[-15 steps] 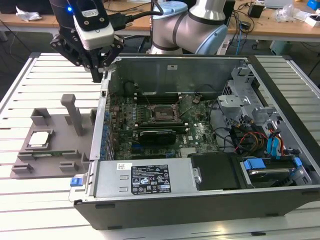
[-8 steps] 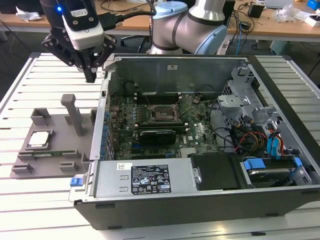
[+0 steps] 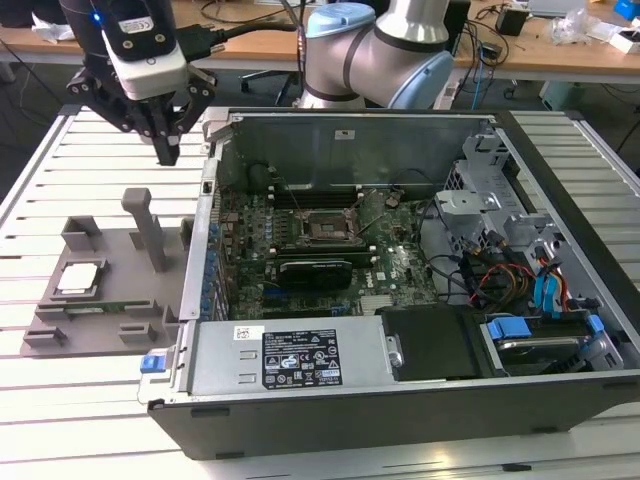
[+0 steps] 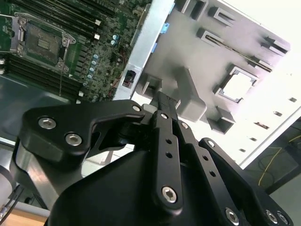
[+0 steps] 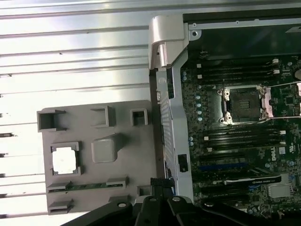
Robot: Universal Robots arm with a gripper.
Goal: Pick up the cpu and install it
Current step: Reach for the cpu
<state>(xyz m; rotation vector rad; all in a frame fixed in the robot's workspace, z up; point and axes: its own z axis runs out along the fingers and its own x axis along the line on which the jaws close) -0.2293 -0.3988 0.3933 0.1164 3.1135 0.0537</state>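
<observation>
One gripper (image 3: 168,152), fingers pressed together w/ nothing between them, hangs over the slatted table (image 3: 40,190), just off the far corner of the open pc case (image 3: 350,425) on the exterior view's left. It touches nothing. Cpu (image 3: 80,279) lies flat, silvery top up, in a square recess of the grey fixture tray (image 3: 115,305). Tray sits on the table right beside the case, on the exterior view's left. Cpu is well apart from the gripper; an upright grey post (image 3: 148,228) on the tray stands roughly between them. Inside the case, socket frame (image 3: 325,232) sits on the green board (image 3: 400,265), dark centre showing.
</observation>
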